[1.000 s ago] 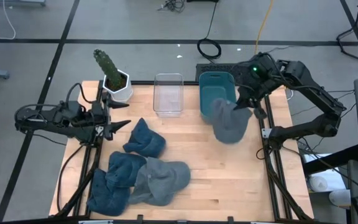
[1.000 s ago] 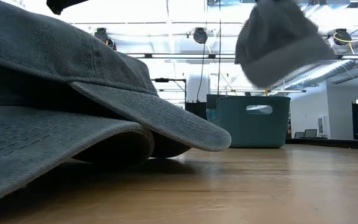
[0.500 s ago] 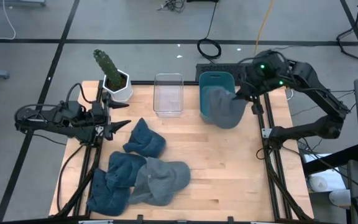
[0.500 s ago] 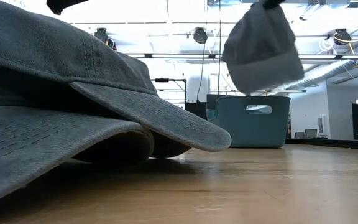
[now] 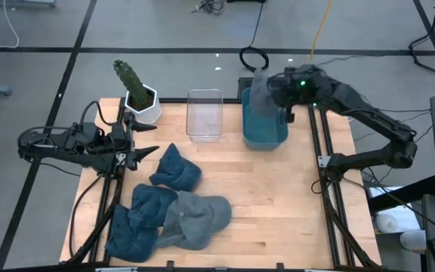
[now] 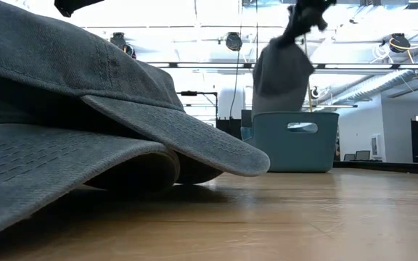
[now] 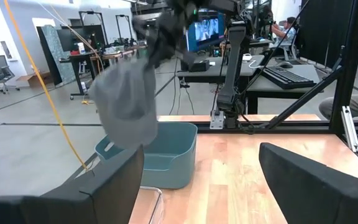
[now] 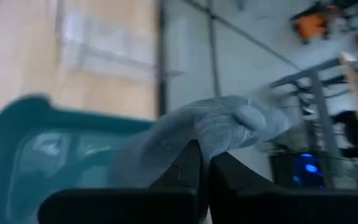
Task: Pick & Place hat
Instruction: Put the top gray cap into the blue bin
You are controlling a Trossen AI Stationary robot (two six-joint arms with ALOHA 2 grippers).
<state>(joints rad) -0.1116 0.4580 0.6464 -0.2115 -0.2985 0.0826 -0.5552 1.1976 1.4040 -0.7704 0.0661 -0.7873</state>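
My right gripper is shut on a grey hat, which hangs over the far end of the teal bin. The low view shows the hat dangling under the gripper, above the bin. In the left wrist view the hat is above the bin. My left gripper is open and waits at the table's left side, near the cactus pot. Several blue and grey hats lie piled on the near left of the table. My right gripper pinches a bunched fold of the grey hat's cloth between its two fingers. Whether it has the brim or the crown, I cannot tell. The hat is lifted clear and hangs slack below the fingers, above the teal bin's far end.
A clear plastic container stands left of the teal bin. A cactus in a white pot is at the far left corner. The hat pile fills the near part of the low view. Bare wood lies on the right half.
My right gripper has moved toward the far edge and somewhat left, carrying the grey hat from over the table beside the bin to above the bin's far end. The hat has swung and turned, and now hangs narrow and upright instead of spread wide.
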